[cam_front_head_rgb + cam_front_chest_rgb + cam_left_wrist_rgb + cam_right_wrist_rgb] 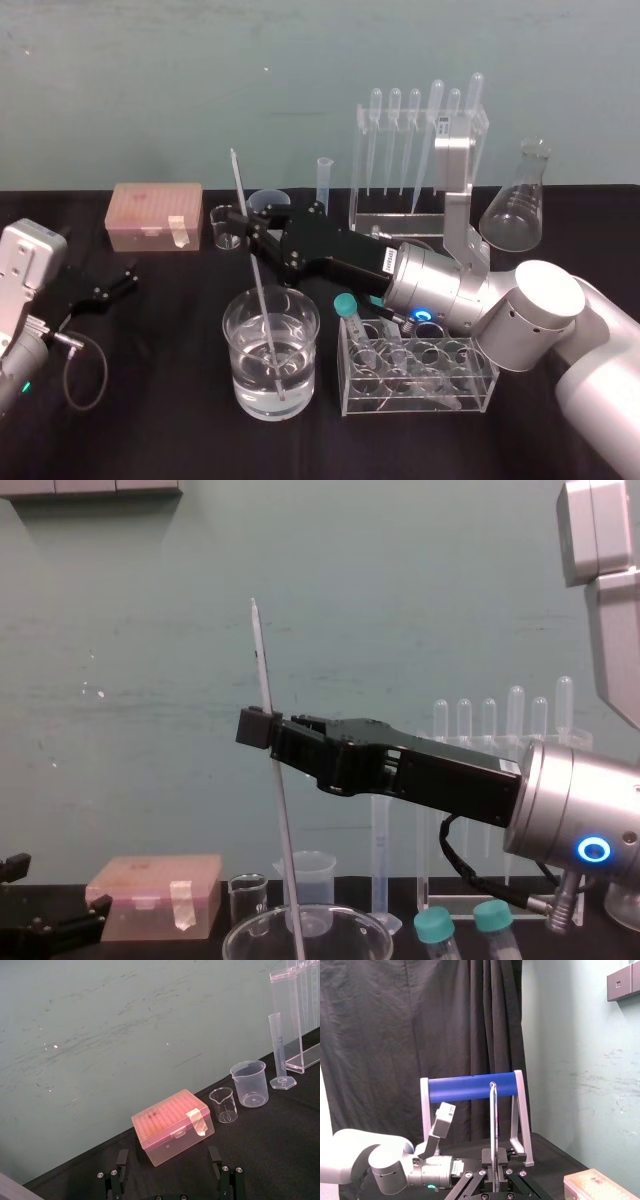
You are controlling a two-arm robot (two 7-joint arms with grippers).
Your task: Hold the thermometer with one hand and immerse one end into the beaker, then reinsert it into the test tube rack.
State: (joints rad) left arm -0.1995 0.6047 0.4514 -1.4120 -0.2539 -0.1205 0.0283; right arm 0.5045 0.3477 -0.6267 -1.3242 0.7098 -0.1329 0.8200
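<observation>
My right gripper (pixel 250 232) is shut on the thermometer (pixel 242 195), a long thin whitish rod, on its upper part. The rod leans slightly, and its lower end dips into the water in the beaker (pixel 237 322), a wide clear glass at the table's front centre. The chest view shows the black fingers (pixel 258 728) clamped on the thermometer (pixel 266 680) above the beaker rim (pixel 240 935). In the right wrist view the thermometer (pixel 493 1125) rises from between the jaws. The clear test tube rack (pixel 470 125) with its pipettes stands at the back right. My left gripper (pixel 167 1160) rests open at the left.
A pink tip box (pixel 155 215), a small glass beaker (pixel 227 227), a plastic spouted beaker (pixel 249 1084) and a graduated cylinder (pixel 325 182) line the back. A conical flask (pixel 520 200) stands far right. A low rack of teal-capped tubes (pixel 415 375) sits right of the beaker.
</observation>
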